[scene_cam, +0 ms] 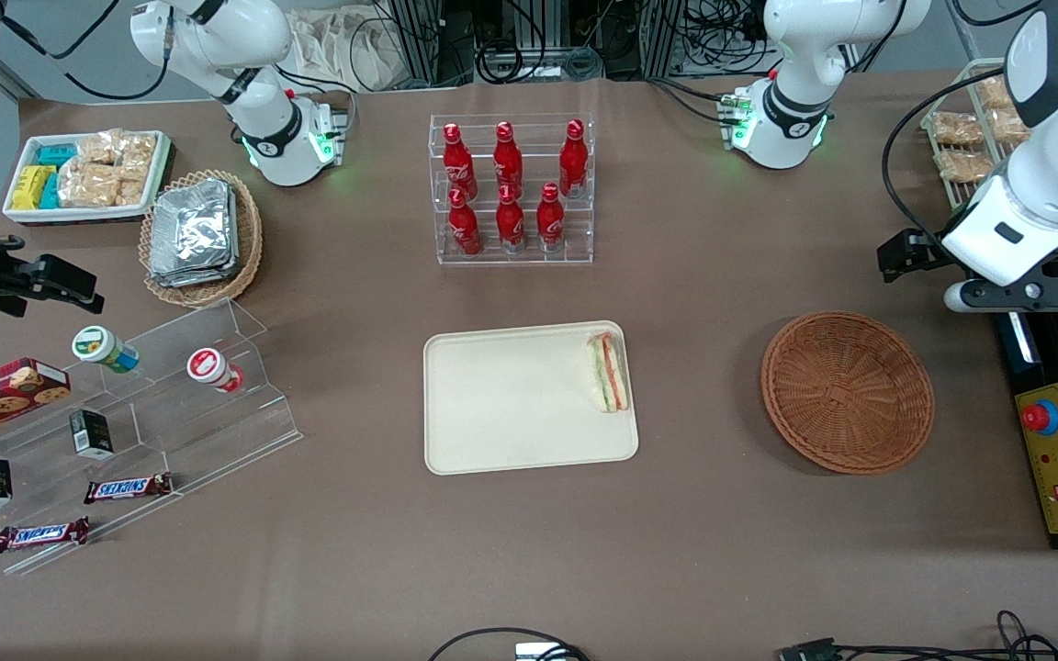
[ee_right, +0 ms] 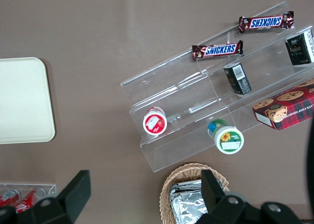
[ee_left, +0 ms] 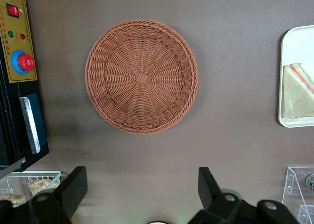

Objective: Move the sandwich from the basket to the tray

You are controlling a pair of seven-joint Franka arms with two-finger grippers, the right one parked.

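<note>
The working arm has glossy white shells with dark grey joint bands, a round white base lit by green lights, and black cables looping along it. Its gripper [ee_left: 142,194] is matte black, with two wedge-shaped fingers [ee_left: 73,187] spread wide and silver screw heads on its body.

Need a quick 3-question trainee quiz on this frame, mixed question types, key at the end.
1. True or false: the sandwich lies in the basket.
2. Multiple choice: where on the tray does the sandwich sit? A) at the edge nearest the basket B) dead centre C) at the edge nearest the acrylic snack steps
3. Fill in: the gripper is ____ and holds nothing, raised above the table at the working arm's end.

Key: 1 false, it lies on the tray and the basket holds nothing. 2 A. 3 open.
</note>
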